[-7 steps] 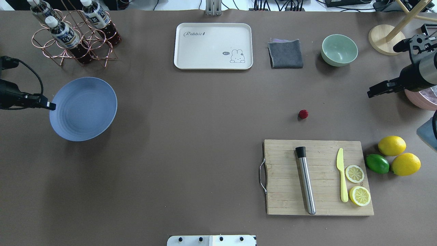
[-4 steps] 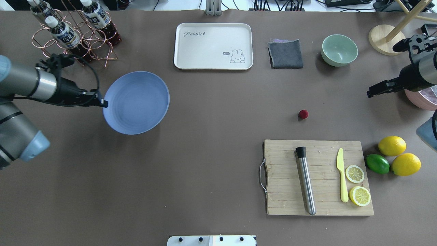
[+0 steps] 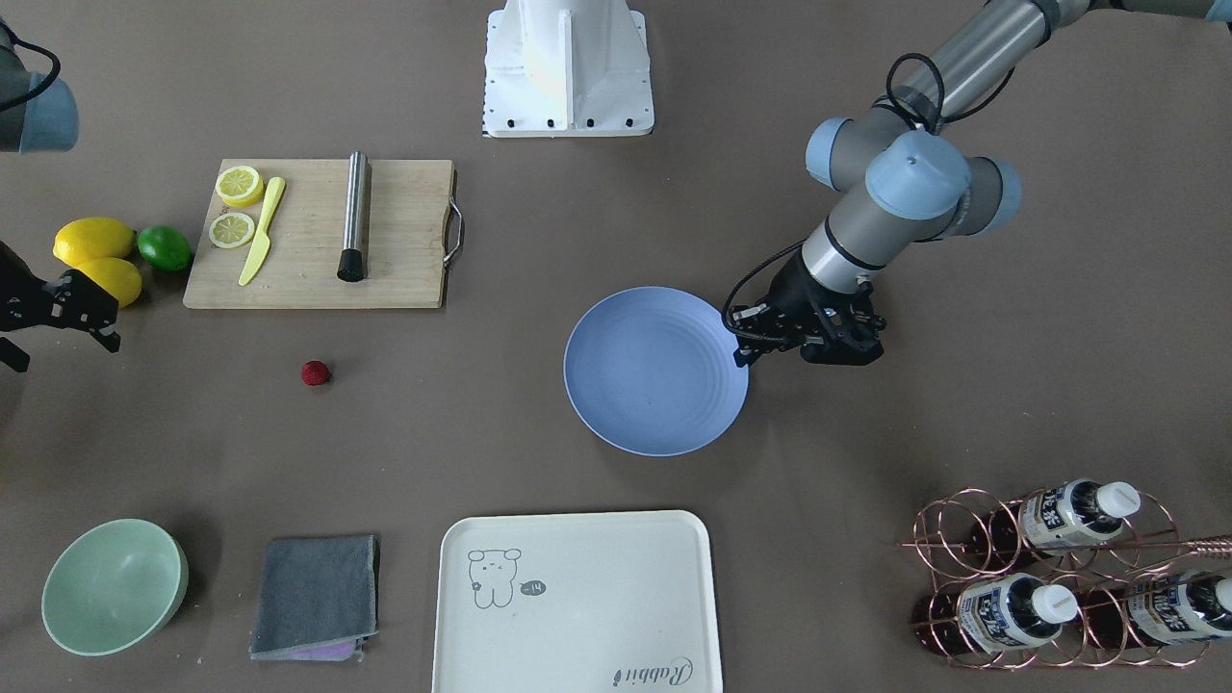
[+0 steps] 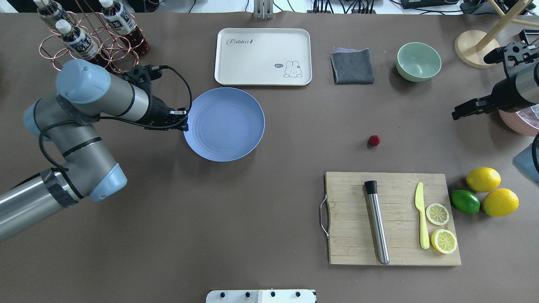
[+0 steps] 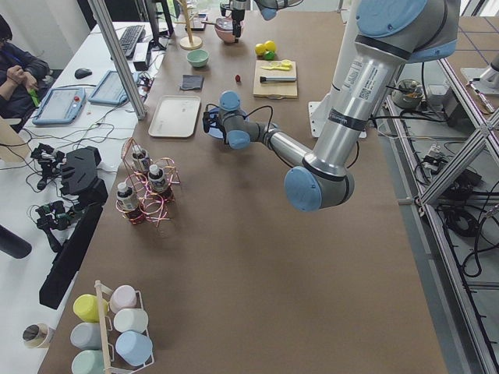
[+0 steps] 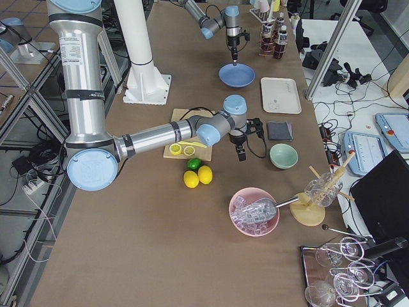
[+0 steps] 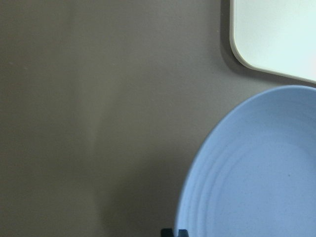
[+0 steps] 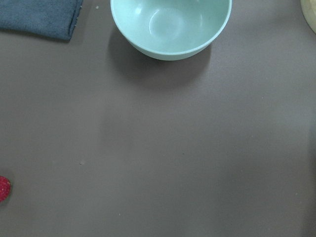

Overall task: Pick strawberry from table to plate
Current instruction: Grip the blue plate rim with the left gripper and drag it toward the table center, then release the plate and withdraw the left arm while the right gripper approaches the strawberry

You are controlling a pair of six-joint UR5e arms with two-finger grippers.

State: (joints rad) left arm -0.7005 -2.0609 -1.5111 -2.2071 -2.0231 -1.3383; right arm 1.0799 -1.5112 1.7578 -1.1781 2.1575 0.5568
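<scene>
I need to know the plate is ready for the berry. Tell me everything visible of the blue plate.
The plate is round, shallow, matte blue with faint concentric rings, plastic-looking and empty. It lies roughly level on the robot's side of the cream tray, close but apart. The left gripper pinches its rim at the edge nearest that arm. Whether it rests on the table or hangs just above cannot be told. The strawberry lies far off to its right.

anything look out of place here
Only the tiny red strawberry: it lies alone on the brown table, off the wooden cutting board. The left gripper pinches the round blue plate by its rim.
</scene>
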